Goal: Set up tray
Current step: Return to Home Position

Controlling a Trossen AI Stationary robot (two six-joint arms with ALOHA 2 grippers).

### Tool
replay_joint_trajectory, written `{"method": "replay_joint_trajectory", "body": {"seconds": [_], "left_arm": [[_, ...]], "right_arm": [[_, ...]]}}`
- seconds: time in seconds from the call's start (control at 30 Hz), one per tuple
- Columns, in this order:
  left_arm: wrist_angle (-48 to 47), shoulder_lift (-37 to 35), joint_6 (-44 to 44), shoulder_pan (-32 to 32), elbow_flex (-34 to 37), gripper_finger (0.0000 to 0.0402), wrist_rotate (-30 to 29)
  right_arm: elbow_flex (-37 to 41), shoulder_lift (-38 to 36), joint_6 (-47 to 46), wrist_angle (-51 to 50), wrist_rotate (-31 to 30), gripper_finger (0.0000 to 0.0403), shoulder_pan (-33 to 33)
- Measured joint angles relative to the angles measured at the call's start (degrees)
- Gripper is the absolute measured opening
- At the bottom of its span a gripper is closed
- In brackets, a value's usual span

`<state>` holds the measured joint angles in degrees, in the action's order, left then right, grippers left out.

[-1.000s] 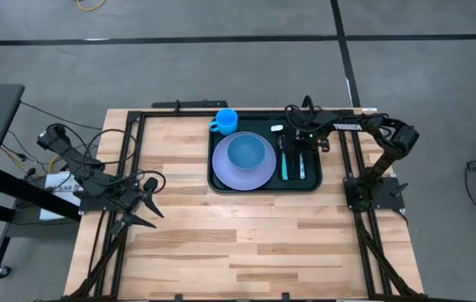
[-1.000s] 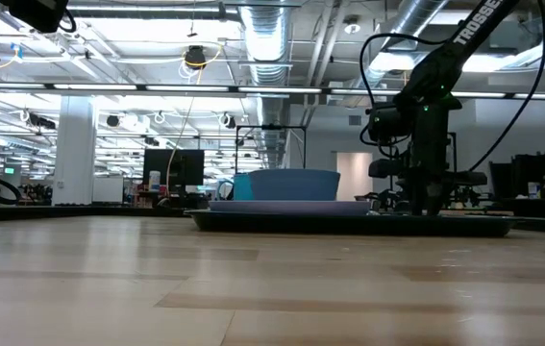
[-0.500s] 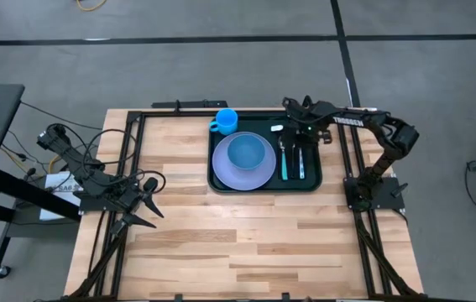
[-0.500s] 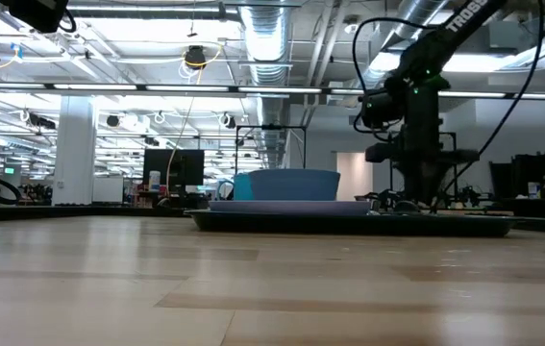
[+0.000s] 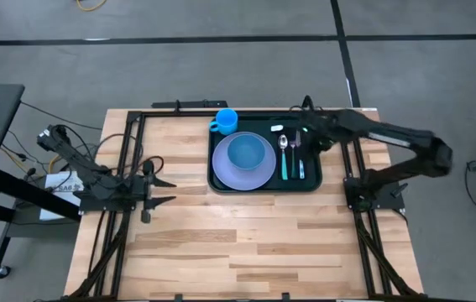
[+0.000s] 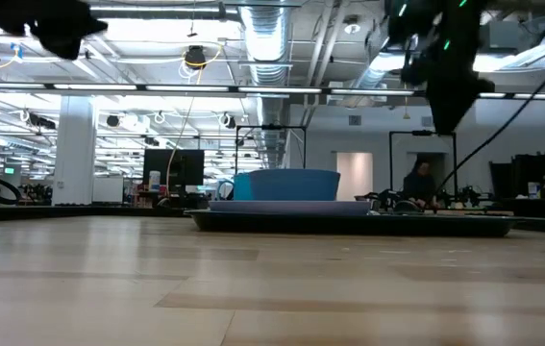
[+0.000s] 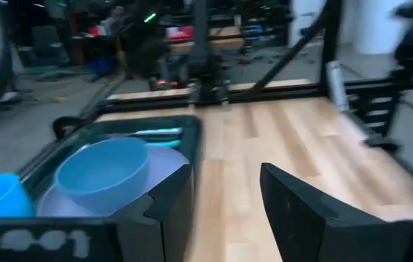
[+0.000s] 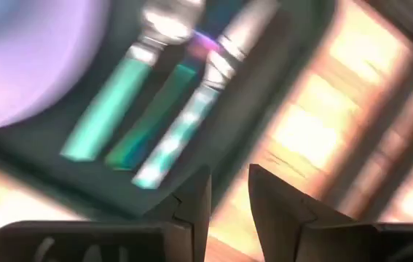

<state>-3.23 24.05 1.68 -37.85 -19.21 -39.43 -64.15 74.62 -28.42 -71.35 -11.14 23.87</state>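
The dark green tray [image 5: 309, 183] lies at the table's far side. On it sit a lavender plate [image 5: 258, 178] carrying a blue bowl [image 5: 244, 153], a blue cup [image 5: 225, 120] at its far left corner, and three utensils [image 5: 292, 158] lying side by side right of the plate. My right gripper [image 5: 306, 134] hovers open above the utensils' far ends, high over the tray in the low view [image 6: 445, 101]. My left gripper [image 5: 160, 190] is open over the bare wood left of the tray, pointing at it; its wrist view shows the bowl [image 7: 104, 171].
Black frame rails [image 5: 137, 151] run along the table's left, far and right sides. Bare wood [image 5: 246, 243] stretches from the tray to the near edge. A person [image 6: 416, 183] stands far off in the room behind the table.
My right gripper has risen from the utensils on the tray and drawn back toward the table's right edge, leaving them lying side by side. My left gripper has swung round from pointing at the near edge to pointing right, toward the tray.
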Motion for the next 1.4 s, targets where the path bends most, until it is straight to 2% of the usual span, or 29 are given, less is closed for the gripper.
{"method": "replay_joint_trajectory", "body": {"seconds": [0.1, 0.2, 0.4, 0.47, 0.53, 0.67, 0.73, 0.83, 0.97, 1.17, 1.27, 1.4], "left_arm": [[5.27, -0.07, -0.35, -0.02, 4.54, 0.0148, -1.72], [7.86, -0.44, 1.64, -0.02, 7.57, 0.0148, -1.44], [9.3, -4.12, 9.0, 0.02, 14.44, 0.0148, -3.49], [11.13, -5.79, 10.02, -0.02, 17.52, 0.0148, -3.44], [10.52, -7.2, 11.95, -0.02, 18.54, 0.0148, -3.63], [8.17, -7.88, 12.38, -0.2, 18.54, 0.0148, -6.25], [8.12, -7.88, 11.78, -0.22, 18.54, 0.0148, -7.96], [7.99, -7.88, 10.9, -0.2, 18.54, 0.0148, -9.79], [7.99, -7.88, 10.72, -0.2, 18.56, 0.0148, -8.65], [8.04, -7.88, 10.15, -0.22, 18.56, 0.0148, -6.33], [8.05, -7.88, 10.06, -0.22, 18.56, 0.0148, -6.28], [8.07, -7.88, 10.06, -0.22, 18.59, 0.0148, -6.26]], "right_arm": [[3.18, -8.25, 0.04, 6.38, 2.61, 0.0087, -6.38], [8.72, -16.5, 0.64, 17.57, 4.37, 0.0087, -13.33], [24.05, -30.95, 4.53, 41.07, 2.33, 0.0087, -26.04], [28.26, -34.38, 6.16, 45.44, 1.62, 0.0087, -28.62], [31.36, -37.09, 5.27, 45.51, 0.43, 0.0087, -30.03], [36.08, -39.66, -0.42, 43.79, -1.71, 0.0087, -30.11], [38.46, -39.93, -2.23, 46.23, -2.52, 0.0087, -30.6], [43.24, -39.83, 4.9, 56.2, -2.97, 0.0087, -32.84], [50.45, -39.92, 13.79, 70.72, -2.84, 0.0087, -35.66], [63.71, -40.23, 14.6, 89.22, -2.3, 0.0087, -36.63], [63.73, -40.26, 12.73, 89.09, -0.4, 0.0087, -36.93], [63.77, -40.16, 15.99, 86.98, 4.01, 0.0087, -39.21]]}}
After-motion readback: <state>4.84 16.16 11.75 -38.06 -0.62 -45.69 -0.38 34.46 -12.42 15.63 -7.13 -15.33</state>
